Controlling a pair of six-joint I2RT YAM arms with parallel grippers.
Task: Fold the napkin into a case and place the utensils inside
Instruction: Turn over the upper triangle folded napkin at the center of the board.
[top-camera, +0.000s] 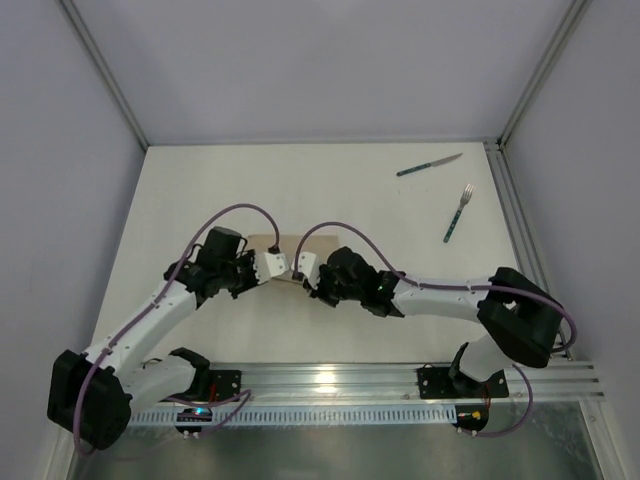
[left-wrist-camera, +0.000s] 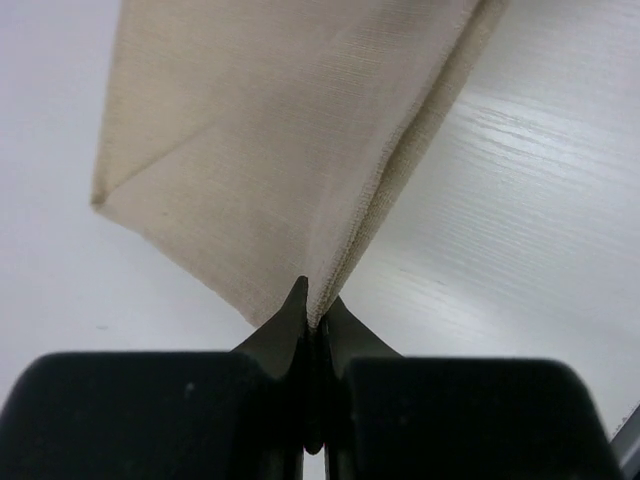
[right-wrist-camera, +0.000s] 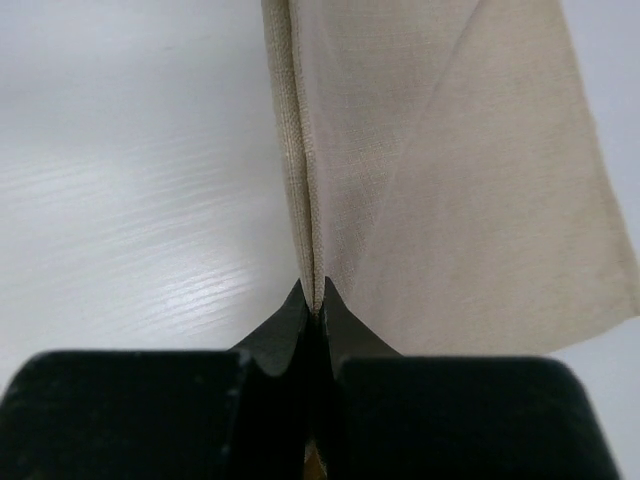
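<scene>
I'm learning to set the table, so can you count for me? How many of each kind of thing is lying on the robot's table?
Napkin: 1
Knife: 1
Fork: 1
Total: 3

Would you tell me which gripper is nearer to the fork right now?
Right. The right gripper, shut on the napkin, is left of the fork in the top view; the left gripper grips the napkin just farther left.
</scene>
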